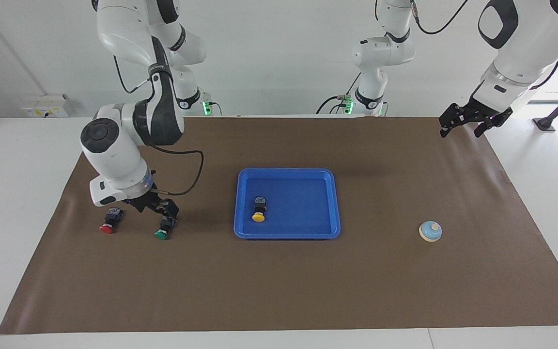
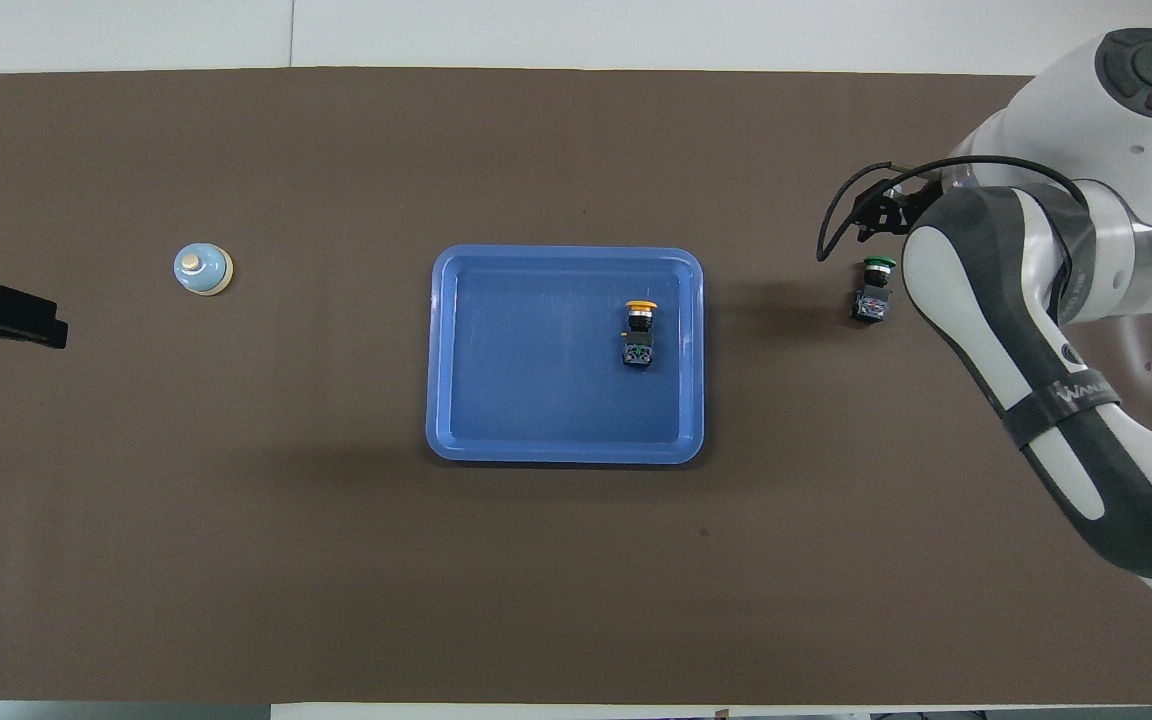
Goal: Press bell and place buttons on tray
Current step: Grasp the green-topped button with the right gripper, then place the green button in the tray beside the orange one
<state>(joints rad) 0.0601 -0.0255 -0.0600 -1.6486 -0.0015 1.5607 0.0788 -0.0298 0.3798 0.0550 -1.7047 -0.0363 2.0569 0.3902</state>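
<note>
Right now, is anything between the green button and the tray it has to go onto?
Nothing visible. Bare mat lies between the green button and the tray. The open right gripper hangs over the green button; the red button lies toward the right arm's end, off that path.

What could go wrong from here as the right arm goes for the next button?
1. The right end effector, open, hangs over the green button with the red button close beside; a finger coming down might knock either one.
2. The green button lies on its side, so it could roll or slip in a pinch.
3. The yellow button lies in the tray; a careless drop could hit it.
</note>
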